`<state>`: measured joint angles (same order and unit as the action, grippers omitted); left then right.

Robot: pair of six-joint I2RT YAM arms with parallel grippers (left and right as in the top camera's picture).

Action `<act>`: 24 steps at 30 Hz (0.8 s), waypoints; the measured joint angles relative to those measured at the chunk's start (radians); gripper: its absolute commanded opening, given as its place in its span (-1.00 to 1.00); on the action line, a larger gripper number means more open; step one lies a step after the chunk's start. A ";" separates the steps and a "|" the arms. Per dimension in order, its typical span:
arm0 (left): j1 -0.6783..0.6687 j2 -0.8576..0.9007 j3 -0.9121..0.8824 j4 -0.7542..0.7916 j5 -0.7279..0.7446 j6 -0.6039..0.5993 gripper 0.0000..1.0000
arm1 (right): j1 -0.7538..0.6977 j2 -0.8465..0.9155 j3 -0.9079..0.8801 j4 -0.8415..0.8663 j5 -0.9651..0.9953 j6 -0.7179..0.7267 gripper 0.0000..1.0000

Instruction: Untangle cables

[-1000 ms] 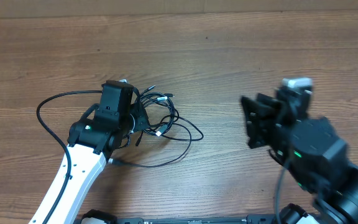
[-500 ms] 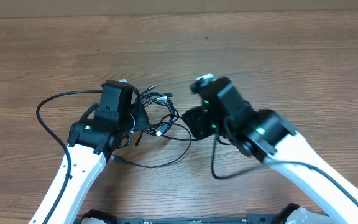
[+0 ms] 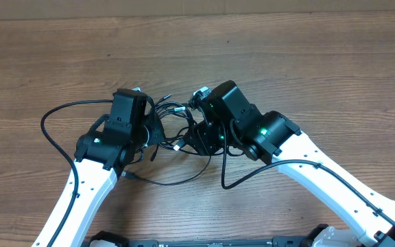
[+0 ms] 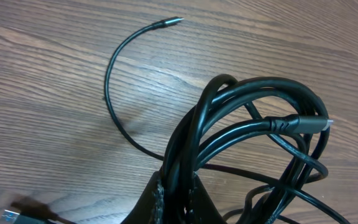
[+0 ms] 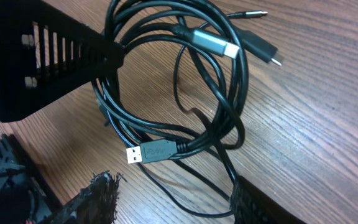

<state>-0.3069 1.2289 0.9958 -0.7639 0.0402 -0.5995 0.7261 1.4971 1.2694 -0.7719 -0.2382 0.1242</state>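
Observation:
The cables (image 3: 177, 127) are thin black cords tangled in a knot at the table's middle, with one long loop (image 3: 46, 120) running out to the left. My left gripper (image 3: 153, 132) is shut on several strands of the bundle (image 4: 179, 186), whose loops (image 4: 260, 124) rise beyond its fingers. One loose end with a small plug (image 4: 166, 23) lies apart on the wood. My right gripper (image 5: 173, 186) stands open just right of the tangle, well above the table. A thin strand (image 5: 185, 202) runs between its fingertips. A USB plug (image 5: 148, 151) lies just ahead of them.
The brown wooden table (image 3: 307, 62) lies under everything. The right arm's own thicker black wire (image 3: 228, 171) hangs in a loop beside the tangle. The left gripper's black body (image 5: 48, 56) sits close beside the right gripper. A cable loop (image 3: 177, 180) trails toward the front edge.
My right arm has swung in from the right to the tangle, and its jaws have opened wider. The left gripper has kept its hold and its place.

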 measured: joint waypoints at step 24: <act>0.000 0.000 0.000 0.009 0.095 0.049 -0.92 | 0.000 0.078 0.000 -0.037 0.111 -0.052 -0.62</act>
<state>-0.3069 1.2289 0.9958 -0.7551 0.1352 -0.5507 0.7261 1.5753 1.2694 -0.8093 -0.1272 0.0723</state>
